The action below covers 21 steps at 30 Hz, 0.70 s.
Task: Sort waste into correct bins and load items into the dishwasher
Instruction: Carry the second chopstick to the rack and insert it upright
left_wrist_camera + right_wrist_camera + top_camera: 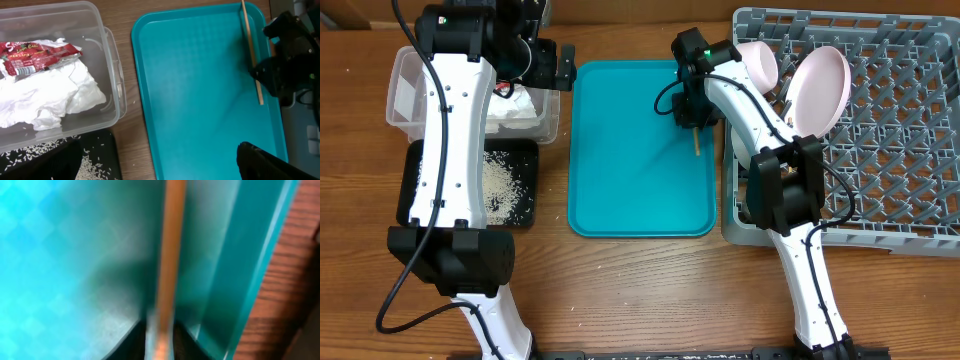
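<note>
My right gripper (692, 118) is shut on a thin wooden chopstick (696, 146) over the right side of the teal tray (620, 180). The right wrist view shows the chopstick (169, 270) pinched between the fingertips (161, 342). It also shows in the left wrist view (252, 60). My left gripper (155, 172) is open and empty, over the clear tub (402, 90). The tub holds the red wrapper (37, 54) and white napkin (55, 97). Rice (498, 180) lies in the black tray (525, 150). A plate (820, 88) and a bowl (758, 62) stand in the grey rack (880, 150).
The teal tray lies between the bins on the left and the rack on the right. Its raised right rim (255, 280) is close beside the chopstick. A few rice grains lie on the wooden table (127, 105) by the tub.
</note>
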Available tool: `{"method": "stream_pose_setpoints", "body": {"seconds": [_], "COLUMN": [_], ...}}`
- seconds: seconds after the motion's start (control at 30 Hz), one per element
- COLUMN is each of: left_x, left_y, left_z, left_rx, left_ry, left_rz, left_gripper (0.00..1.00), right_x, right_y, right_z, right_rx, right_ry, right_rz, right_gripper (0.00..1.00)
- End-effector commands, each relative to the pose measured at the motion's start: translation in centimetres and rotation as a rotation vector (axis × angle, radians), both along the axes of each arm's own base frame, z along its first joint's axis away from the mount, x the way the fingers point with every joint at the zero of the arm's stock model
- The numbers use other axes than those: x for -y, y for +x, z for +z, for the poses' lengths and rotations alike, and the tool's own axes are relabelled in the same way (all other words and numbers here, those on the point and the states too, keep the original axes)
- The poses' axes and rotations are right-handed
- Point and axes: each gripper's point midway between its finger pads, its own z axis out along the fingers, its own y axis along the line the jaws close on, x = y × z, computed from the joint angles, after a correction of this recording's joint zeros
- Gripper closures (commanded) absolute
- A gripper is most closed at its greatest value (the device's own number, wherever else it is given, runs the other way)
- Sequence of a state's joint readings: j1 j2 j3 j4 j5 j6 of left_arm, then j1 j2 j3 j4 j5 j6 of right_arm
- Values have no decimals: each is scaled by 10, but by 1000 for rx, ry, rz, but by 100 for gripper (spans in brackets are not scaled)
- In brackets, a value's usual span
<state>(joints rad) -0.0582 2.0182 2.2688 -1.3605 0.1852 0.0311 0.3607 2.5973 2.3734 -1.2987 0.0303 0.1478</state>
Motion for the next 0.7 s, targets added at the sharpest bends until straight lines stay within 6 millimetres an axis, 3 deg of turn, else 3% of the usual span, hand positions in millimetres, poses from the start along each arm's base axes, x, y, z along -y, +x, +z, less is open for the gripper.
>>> {"method": "stream_pose_setpoints", "body": {"seconds": [0.0, 0.1, 0.2, 0.33, 0.47, 0.57, 0.67], "left_x": [-3, -3, -3, -3, -3, -3, -3], "left_y": [0, 0, 0, 0, 0, 0, 0], "left_z": [7, 7, 7, 7, 7, 7, 7], "left_rx": [19, 19, 19, 18, 19, 19, 19], "left_ry": [0, 0, 0, -1, 0, 0, 0], "left_rz": [16, 16, 16, 16, 16, 16, 16], "left_gripper": [0, 0, 0, 0, 0, 0, 0], "right_x": [-6, -11, -12, -9, 10, 22, 27], "right_y": [0, -9, -12, -14, -35, -47, -64], "right_z": [0, 9, 39, 121, 213, 265, 303], "right_rx": [-8, -48, -32, 70, 196, 304, 367], "right_ry": [34, 70, 82, 118, 145, 182, 236], "right_rz": [-7, -5, -4, -2, -64, -81, -84], "right_gripper": [95, 96, 96, 96, 96, 96, 96]}}
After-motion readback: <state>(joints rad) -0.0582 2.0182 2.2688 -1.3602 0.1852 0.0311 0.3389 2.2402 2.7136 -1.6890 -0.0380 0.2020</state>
